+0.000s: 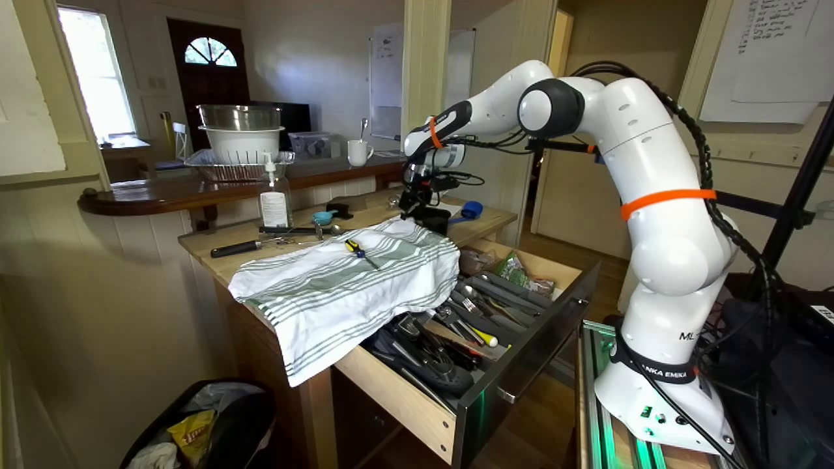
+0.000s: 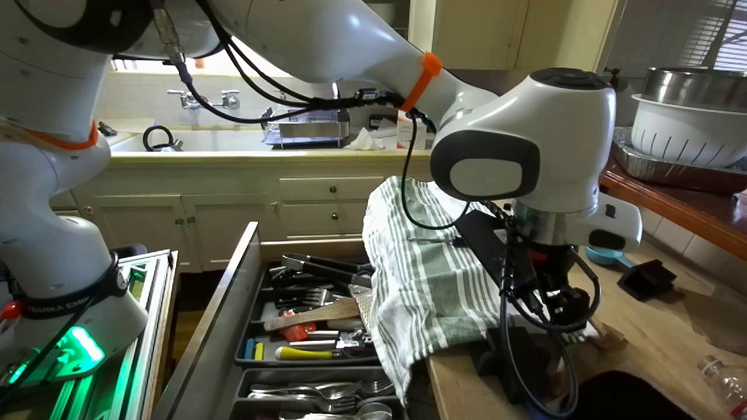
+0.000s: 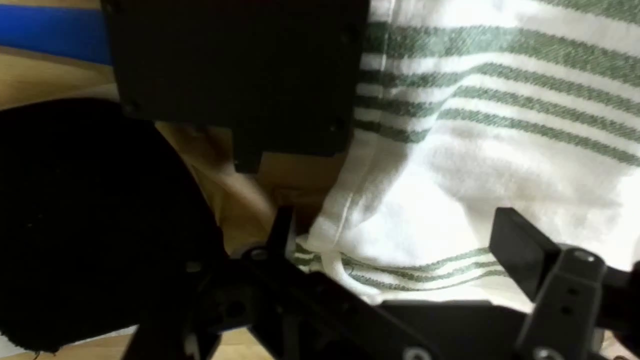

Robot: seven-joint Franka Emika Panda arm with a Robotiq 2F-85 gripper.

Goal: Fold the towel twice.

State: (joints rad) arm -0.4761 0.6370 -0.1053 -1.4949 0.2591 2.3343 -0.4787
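The towel (image 1: 352, 293) is white with grey-green stripes and wrinkled. It is spread over the wooden counter, with its edge hanging over the open drawer; it also shows in an exterior view (image 2: 437, 280). In the wrist view the towel (image 3: 500, 150) has a hemmed corner with a small white loop, lying between my fingers. My gripper (image 3: 402, 235) is open, its two fingers wide apart around that corner. My gripper points down at the towel's end in both exterior views (image 1: 417, 202) (image 2: 548, 315). Whether the fingertips touch the cloth cannot be told.
A yellow-and-black screwdriver (image 1: 358, 251) lies on the towel. The open drawer (image 1: 407, 404) holds utensils. A dark cloth-like item (image 3: 100, 225) lies beside the gripper. A blue scoop (image 1: 470, 210), soap bottle (image 1: 273, 202), black-handled tool (image 1: 236, 249) and plastic bottle (image 2: 726, 379) stand or lie on the counter.
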